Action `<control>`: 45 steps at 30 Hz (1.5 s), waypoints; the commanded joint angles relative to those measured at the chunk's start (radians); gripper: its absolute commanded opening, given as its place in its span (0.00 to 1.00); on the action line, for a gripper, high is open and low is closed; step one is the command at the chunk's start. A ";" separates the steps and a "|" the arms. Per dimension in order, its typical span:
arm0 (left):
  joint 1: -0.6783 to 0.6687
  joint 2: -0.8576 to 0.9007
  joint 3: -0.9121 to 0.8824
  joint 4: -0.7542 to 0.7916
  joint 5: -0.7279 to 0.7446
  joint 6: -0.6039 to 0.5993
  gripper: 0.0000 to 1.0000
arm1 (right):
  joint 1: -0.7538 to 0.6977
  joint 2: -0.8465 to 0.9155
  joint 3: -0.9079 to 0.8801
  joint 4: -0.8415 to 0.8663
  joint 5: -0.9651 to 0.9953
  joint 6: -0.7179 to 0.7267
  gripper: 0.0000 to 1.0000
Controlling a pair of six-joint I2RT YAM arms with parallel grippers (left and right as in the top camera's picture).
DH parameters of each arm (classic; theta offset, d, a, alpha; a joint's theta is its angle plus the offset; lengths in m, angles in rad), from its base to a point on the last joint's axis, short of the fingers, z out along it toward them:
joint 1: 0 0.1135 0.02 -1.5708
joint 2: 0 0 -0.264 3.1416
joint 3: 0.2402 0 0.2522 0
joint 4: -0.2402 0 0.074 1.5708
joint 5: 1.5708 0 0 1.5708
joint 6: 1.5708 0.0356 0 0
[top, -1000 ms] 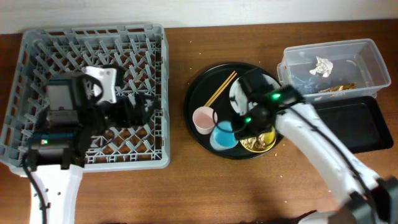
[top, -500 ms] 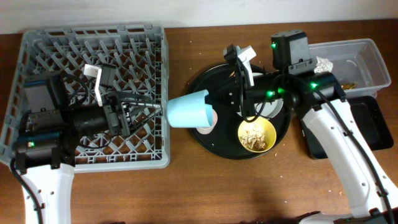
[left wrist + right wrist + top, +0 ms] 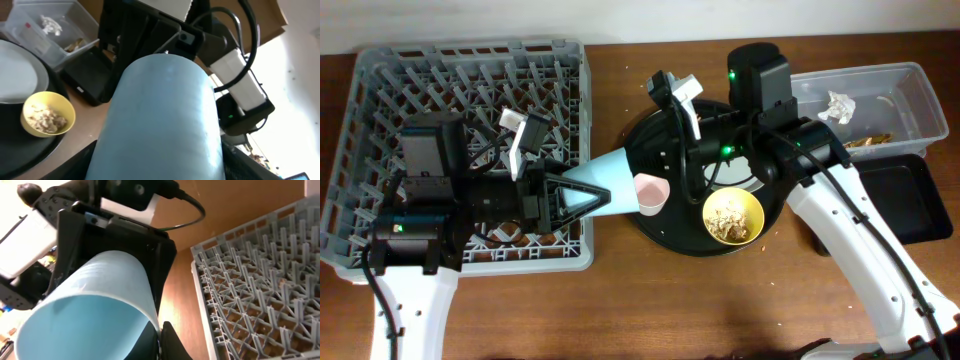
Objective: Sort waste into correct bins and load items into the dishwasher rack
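Observation:
The light-blue cup (image 3: 615, 185) lies on its side in the air between the dishwasher rack (image 3: 380, 80) and the round black tray (image 3: 665, 238). My right gripper (image 3: 658, 180) is shut on its rim, which the right wrist view (image 3: 159, 335) shows close up. My left gripper (image 3: 570, 197) is closed on the cup, with a finger on each side of the cup's base. The cup fills the left wrist view (image 3: 165, 125). The pink cup (image 3: 650, 192) and the yellow bowl (image 3: 732, 215) holding beige food bits stand on the round tray. The white plate (image 3: 17, 70) is mostly hidden overhead. The chopsticks are hidden.
The clear tub (image 3: 910, 90) at the back right holds the white tissue (image 3: 838, 105) and brown scraps (image 3: 865, 143). The shallow black tray (image 3: 910, 200) lies in front of it. The rack's pegs show in the right wrist view (image 3: 250, 280).
My right gripper lifted the light-blue cup off the round tray and carried it left. My left gripper came right, and the cup's base now sits between its fingers.

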 commanded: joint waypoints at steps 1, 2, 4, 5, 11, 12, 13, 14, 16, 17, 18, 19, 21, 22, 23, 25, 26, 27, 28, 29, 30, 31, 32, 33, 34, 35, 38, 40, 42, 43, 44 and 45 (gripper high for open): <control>-0.001 -0.008 0.018 0.003 -0.118 0.009 0.65 | 0.010 0.005 0.008 -0.003 0.074 0.047 0.29; 0.005 -0.009 0.018 -0.002 -0.150 0.009 0.65 | -0.007 0.003 0.008 -0.003 0.110 0.062 0.41; 0.048 -0.013 0.018 -0.072 -0.383 0.010 0.65 | -0.101 -0.001 0.008 -0.022 0.188 0.163 0.59; 0.060 -0.013 0.018 -0.105 -0.495 0.010 0.65 | -0.126 -0.002 0.008 -0.038 0.189 0.163 0.60; 0.145 -0.013 0.018 -0.352 -1.365 -0.089 0.66 | -0.197 -0.003 0.008 -0.401 0.596 0.172 0.65; 0.168 -0.013 0.018 -0.377 -1.438 -0.123 0.67 | -0.197 -0.003 0.008 -0.427 0.648 0.172 0.66; 0.190 -0.010 0.018 -0.393 -1.489 -0.157 0.70 | -0.197 -0.003 0.008 -0.451 0.682 0.172 0.67; 0.224 -0.005 0.018 -0.407 -1.536 -0.199 0.70 | -0.197 -0.003 0.008 -0.476 0.703 0.172 0.68; 0.316 0.031 0.018 -0.404 -1.548 -0.252 0.70 | -0.197 -0.003 0.008 -0.519 0.709 0.145 0.69; 0.350 0.056 0.018 -0.392 -1.547 -0.264 0.69 | -0.197 -0.003 0.008 -0.532 0.708 0.145 0.69; 0.375 0.089 0.018 -0.370 -1.526 -0.268 0.69 | -0.197 -0.003 0.008 -0.536 0.708 0.145 0.69; 0.390 0.122 0.018 -0.348 -1.496 -0.268 0.69 | -0.197 -0.003 0.008 -0.536 0.708 0.145 0.69; 0.394 0.228 0.018 -0.279 -1.427 -0.267 0.69 | -0.197 -0.003 0.008 -0.535 0.708 0.146 0.69; 0.393 0.277 0.018 -0.252 -1.411 -0.267 0.69 | -0.197 -0.003 0.008 -0.536 0.708 0.146 0.70; 0.393 0.314 0.018 -0.237 -1.410 -0.266 0.69 | -0.197 -0.003 0.008 -0.536 0.708 0.146 0.70; 0.395 0.404 0.018 -0.200 -1.435 -0.259 0.69 | -0.197 -0.003 0.008 -0.547 0.708 0.145 0.69; 0.395 0.430 0.018 -0.184 -1.434 -0.259 0.69 | -0.197 -0.003 0.008 -0.550 0.708 0.145 0.70; 0.395 0.447 0.018 -0.180 -1.434 -0.260 0.69 | -0.197 -0.003 0.008 -0.554 0.708 0.145 0.69; 0.395 0.458 0.018 -0.180 -1.434 -0.260 0.72 | -0.197 -0.003 0.008 -0.554 0.708 0.145 0.70; 0.395 0.460 0.018 -0.181 -1.434 -0.260 0.84 | -0.197 -0.003 0.008 -0.554 0.708 0.144 0.69; 0.396 0.458 0.018 -0.185 -1.420 -0.260 0.96 | -0.197 -0.003 0.008 -0.555 0.708 0.142 0.70; 0.397 0.456 0.019 -0.187 -1.402 -0.259 0.96 | -0.197 -0.003 0.007 -0.557 0.708 0.142 0.70; 0.399 0.455 0.023 -0.192 -1.397 -0.259 0.96 | -0.197 -0.003 0.007 -0.563 0.708 0.142 0.70; 0.399 0.455 0.023 -0.191 -1.400 -0.256 0.95 | -0.197 -0.003 0.007 -0.570 0.708 0.138 0.70; 0.399 0.455 0.023 -0.192 -1.400 -0.252 0.94 | -0.197 -0.003 0.007 -0.573 0.708 0.127 0.70; 0.399 0.455 0.023 -0.192 -1.400 -0.252 0.94 | -0.197 -0.003 0.007 -0.579 0.711 0.119 0.70; 0.399 0.449 0.121 -0.289 -1.323 -0.191 0.94 | -0.182 0.003 -0.013 -0.588 0.763 0.120 0.70; 0.398 0.433 0.248 -0.382 -1.195 -0.093 0.94 | -0.134 0.021 -0.069 -0.586 0.875 0.156 0.69; 0.398 0.406 0.329 -0.428 -1.032 0.053 0.94 | -0.088 0.041 -0.130 -0.542 0.903 0.176 0.64; 0.398 0.388 0.352 -0.438 -0.913 0.137 0.94 | -0.061 0.052 -0.160 -0.497 0.909 0.173 0.62; 0.398 0.364 0.357 -0.441 -0.800 0.188 0.94 | -0.020 0.071 -0.203 -0.410 0.935 0.174 0.61; 0.397 0.344 0.357 -0.451 -0.720 0.217 0.94 | 0.006 0.090 -0.230 -0.345 0.968 0.182 0.61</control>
